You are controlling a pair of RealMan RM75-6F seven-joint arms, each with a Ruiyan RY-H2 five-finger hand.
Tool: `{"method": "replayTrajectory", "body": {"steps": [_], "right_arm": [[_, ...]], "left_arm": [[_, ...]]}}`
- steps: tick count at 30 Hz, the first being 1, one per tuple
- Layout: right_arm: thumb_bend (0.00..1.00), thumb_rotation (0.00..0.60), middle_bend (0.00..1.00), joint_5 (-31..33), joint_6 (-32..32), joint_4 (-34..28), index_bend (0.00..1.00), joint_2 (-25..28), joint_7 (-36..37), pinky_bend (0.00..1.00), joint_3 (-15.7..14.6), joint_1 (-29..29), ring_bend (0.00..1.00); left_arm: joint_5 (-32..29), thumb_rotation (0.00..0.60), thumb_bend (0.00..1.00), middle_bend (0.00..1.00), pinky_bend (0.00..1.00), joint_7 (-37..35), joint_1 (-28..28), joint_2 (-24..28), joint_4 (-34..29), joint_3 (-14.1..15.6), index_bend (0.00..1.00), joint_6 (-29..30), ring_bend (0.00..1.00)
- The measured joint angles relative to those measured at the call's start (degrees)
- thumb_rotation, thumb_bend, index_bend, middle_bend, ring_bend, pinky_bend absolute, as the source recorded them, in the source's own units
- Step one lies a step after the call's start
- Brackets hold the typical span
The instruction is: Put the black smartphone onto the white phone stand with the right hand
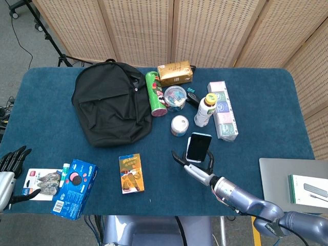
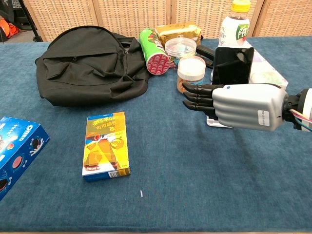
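The black smartphone (image 1: 198, 147) (image 2: 234, 65) stands nearly upright, screen toward me, leaning back on the white phone stand (image 2: 217, 123). Only the stand's base shows, below my right hand in the chest view. My right hand (image 1: 196, 168) (image 2: 242, 106) is around the phone's lower end, fingers stretched out to the left and thumb at the phone's right edge, no longer holding it. The phone's bottom is hidden behind the hand. My left hand (image 1: 8, 169) hovers at the table's left edge with its fingers spread and holds nothing.
Just behind the phone stand a small jar (image 1: 179, 125), a drink bottle (image 1: 205, 109) and a tissue pack (image 1: 223, 110). A black backpack (image 1: 110, 105), green chip can (image 1: 155, 93), yellow snack box (image 1: 131, 173), blue cookie box (image 1: 75, 188) and laptop (image 1: 292, 184) lie around.
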Motion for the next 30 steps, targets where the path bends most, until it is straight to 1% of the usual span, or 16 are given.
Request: {"method": "replayTrajectory", "body": {"steps": [2, 4, 12, 19, 22, 25, 30], "right_arm": [[0.31, 0.600, 0.00, 0.15, 0.05, -0.13, 0.10, 0.07, 0.07, 0.00, 0.01, 0.00, 0.00], [0.31, 0.600, 0.00, 0.44, 0.16, -0.34, 0.08, 0.20, 0.23, 0.00, 0.04, -0.08, 0.00], [0.31, 0.600, 0.00, 0.80, 1.41, -2.57, 0.08, 1.83, 0.15, 0.00, -0.31, -0.83, 0.00], [0.31, 0.600, 0.00, -0.09, 3.82, -7.63, 0.08, 6.37, 1.67, 0.00, -1.60, -2.47, 0.00], [0.31, 0.600, 0.00, -1.72, 5.53, -9.12, 0.08, 8.51, 4.87, 0.00, -2.19, -2.88, 0.00], [0.31, 0.600, 0.00, -5.10, 7.89, -9.20, 0.08, 10.69, 11.21, 0.00, -2.95, -2.78, 0.00], [0.31, 0.600, 0.00, -11.57, 14.19, -5.98, 0.07, 13.99, 26.65, 0.00, -4.39, -2.53, 0.00]], "left_arm": [[-0.02, 0.600, 0.00, 0.00, 0.00, 0.02, 0.01, 0.01, -0.01, 0.00, 0.00, 0.02, 0.00], [0.04, 0.600, 0.00, 0.00, 0.00, -0.04, 0.00, 0.02, -0.02, 0.01, 0.00, 0.03, 0.00], [0.18, 0.600, 0.00, 0.00, 0.00, -0.45, 0.08, 0.18, 0.07, 0.03, 0.00, 0.27, 0.00], [0.51, 0.600, 0.00, 0.00, 0.00, -1.00, 0.22, 0.39, 0.16, 0.12, 0.00, 0.60, 0.00], [0.85, 0.600, 0.00, 0.00, 0.00, -1.34, 0.40, 0.51, 0.19, 0.16, 0.00, 1.07, 0.00], [1.37, 0.600, 0.00, 0.00, 0.00, -1.47, 0.62, 0.54, 0.20, 0.36, 0.00, 1.44, 0.00], [1.82, 0.600, 0.00, 0.00, 0.00, -1.32, 0.87, 0.44, 0.20, 0.56, 0.00, 1.86, 0.00]]}}
